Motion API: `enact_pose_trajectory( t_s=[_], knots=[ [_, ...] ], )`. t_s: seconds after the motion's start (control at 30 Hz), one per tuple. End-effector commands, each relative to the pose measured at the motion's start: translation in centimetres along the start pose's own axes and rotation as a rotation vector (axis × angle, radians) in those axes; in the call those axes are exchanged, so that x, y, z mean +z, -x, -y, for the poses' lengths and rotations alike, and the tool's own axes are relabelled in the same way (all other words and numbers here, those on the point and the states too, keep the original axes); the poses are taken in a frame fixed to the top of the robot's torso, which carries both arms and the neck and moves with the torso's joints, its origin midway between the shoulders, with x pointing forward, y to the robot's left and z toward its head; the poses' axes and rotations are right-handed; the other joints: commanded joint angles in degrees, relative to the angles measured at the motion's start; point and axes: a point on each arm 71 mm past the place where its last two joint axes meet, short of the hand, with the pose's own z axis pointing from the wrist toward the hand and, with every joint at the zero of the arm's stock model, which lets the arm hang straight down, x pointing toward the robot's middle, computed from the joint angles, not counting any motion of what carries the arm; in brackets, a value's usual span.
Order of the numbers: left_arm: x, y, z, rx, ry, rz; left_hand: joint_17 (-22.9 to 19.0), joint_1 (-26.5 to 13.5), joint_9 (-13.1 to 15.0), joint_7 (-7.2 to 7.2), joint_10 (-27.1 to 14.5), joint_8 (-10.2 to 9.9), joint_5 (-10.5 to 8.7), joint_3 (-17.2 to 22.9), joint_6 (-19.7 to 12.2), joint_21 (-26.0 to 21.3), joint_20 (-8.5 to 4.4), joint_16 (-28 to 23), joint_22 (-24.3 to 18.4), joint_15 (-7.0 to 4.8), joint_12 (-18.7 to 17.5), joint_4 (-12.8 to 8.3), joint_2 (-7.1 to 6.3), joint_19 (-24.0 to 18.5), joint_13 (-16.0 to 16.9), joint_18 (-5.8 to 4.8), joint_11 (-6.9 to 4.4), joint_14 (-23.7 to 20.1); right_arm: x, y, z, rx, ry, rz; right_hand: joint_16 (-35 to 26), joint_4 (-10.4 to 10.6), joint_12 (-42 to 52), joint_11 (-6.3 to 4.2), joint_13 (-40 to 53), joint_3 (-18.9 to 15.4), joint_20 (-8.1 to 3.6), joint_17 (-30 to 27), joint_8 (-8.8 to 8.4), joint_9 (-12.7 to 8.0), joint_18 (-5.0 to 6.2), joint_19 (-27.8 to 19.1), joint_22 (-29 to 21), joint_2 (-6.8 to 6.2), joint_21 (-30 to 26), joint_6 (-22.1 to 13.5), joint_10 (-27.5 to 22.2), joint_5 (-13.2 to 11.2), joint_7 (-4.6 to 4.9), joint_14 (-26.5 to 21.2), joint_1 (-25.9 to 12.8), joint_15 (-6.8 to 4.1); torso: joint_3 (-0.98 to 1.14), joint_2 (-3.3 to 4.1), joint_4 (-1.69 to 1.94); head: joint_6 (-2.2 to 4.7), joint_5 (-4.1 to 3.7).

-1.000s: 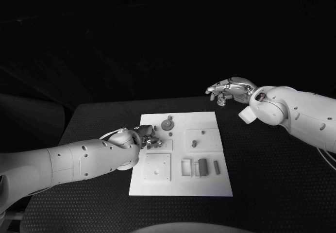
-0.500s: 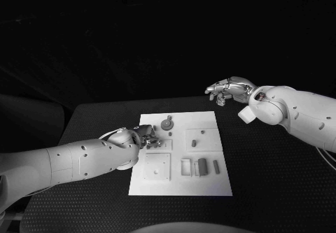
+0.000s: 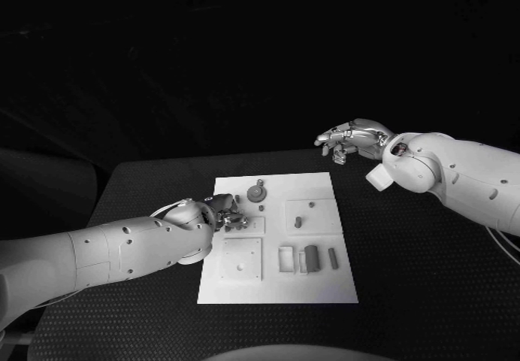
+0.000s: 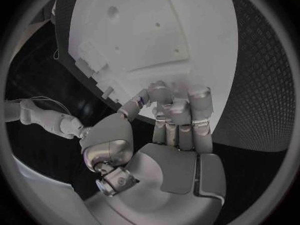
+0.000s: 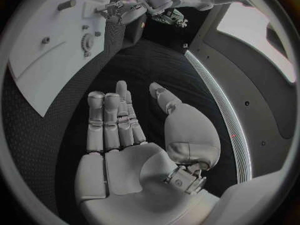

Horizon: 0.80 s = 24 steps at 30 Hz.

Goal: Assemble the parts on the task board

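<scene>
1. The main risk, as I judge it, is at the left hand (image 3: pixel 222 213). It works at the left edge of the flat white rectangular task board (image 3: pixel 325 282), left of the middle of the head view. If it pushes sideways, the light plate can slide on the black textured table (image 3: pixel 422 286), and then the seats no longer sit where the hand expects them.
2. A second risk: the fingers (image 4: pixel 187 110) cover the spot they work on, so a small piece could tilt or jam in its recess without being noticed.
3. In the left wrist view these fingers are curled together, with the tips above the white board's edge. Whether they pinch a part I cannot tell, because the tips hide it.
4. The right hand (image 3: pixel 352 139) hovers in the upper right of the head view, above the table beyond the board's far right corner and apart from it. In its wrist view the palm is flat, the fingers partly bent and close together, and it holds nothing.
5. The small grey parts, among them a round gear-like piece (image 3: pixel 257 193) and a dark upright block (image 3: pixel 312 257), lie or stand on the board.
</scene>
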Motion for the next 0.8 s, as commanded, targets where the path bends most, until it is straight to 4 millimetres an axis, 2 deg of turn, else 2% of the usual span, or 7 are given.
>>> enact_pose_trajectory(
  t_s=[0.03,0.8],
  knots=[
    [-0.02,-0.60,-0.79,0.008,0.038,-0.038,-0.1,1.2,0.1,-0.38,1.5,0.2,0.16,5.3,4.7,0.3,0.08,0.2,1.0,-1.07,0.3,4.1,0.92,0.4,0.1,2.06,-1.26,0.8,0.01,-0.13,-0.04,-0.003,0.006,-0.018,0.1,0.2,0.2,-0.27,0.0,0.2,-0.52,-0.1,0.13,0.1,2.68,0.1,0.6,0.08,-0.4,0.1,-0.1,0.2,0.29,-0.2,-0.3,-0.29,-0.03,0.04,0.01,-0.02,-0.04],
    [-0.06,-0.72,-0.91,0.010,0.044,-0.058,-0.1,1.4,0.2,-0.44,1.5,0.3,0.45,5.4,4.7,0.3,0.13,0.4,1.0,-1.14,0.4,4.0,0.84,0.4,0.2,2.06,-1.32,0.8,0.02,-0.10,0.00,-0.004,0.004,-0.018,0.2,0.2,0.2,-0.26,0.0,0.2,-0.53,-0.1,0.10,0.1,2.68,0.1,0.6,0.08,-0.4,0.1,-0.1,0.2,0.30,-0.2,-0.4,-0.29,-0.03,0.00,-0.01,-0.19,0.02]
  ],
)
